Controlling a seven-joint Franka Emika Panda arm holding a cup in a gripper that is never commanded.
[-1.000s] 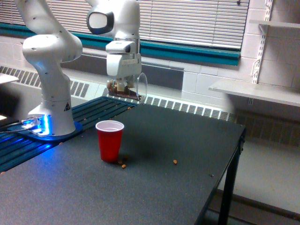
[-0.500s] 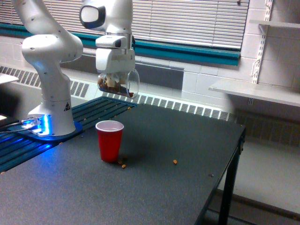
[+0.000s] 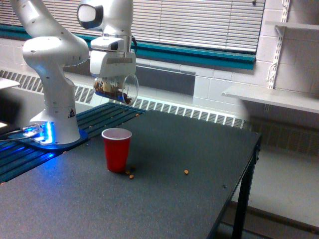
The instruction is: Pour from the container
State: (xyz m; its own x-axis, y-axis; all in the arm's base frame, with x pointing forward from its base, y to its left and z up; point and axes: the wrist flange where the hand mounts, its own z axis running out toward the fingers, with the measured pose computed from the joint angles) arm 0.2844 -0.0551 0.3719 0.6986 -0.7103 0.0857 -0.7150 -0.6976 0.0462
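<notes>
Your arm runs off the top of the frame, so its upper links are cut away, and the dark table beside it is cropped at the bottom and at the exterior view's left. On the arm's white base, left of the red cup, you have a small black triangle sticker, too small to read. No other writing shows.

The gripper hangs above the red cup and a little toward the exterior view's left of it. Its fingers are buried behind the container, so the pinch itself is hard to see, but the claw carries the clear tumbler clamped on its wall. The container lies tipped on its side, mouth toward the exterior view's right, well above the red cup's rim and not touching it. Brown bits sit in its low side; what they are is too blurred to tell.

Against the frames before, your wrist has swung toward the exterior view's left: a second ago the container hung right of the red cup, now it is over the cup's left edge.

The red cup stands upright, white inside, in the same place as before. Brown crumbs lie just beside its foot, and one more well to its right.
</notes>
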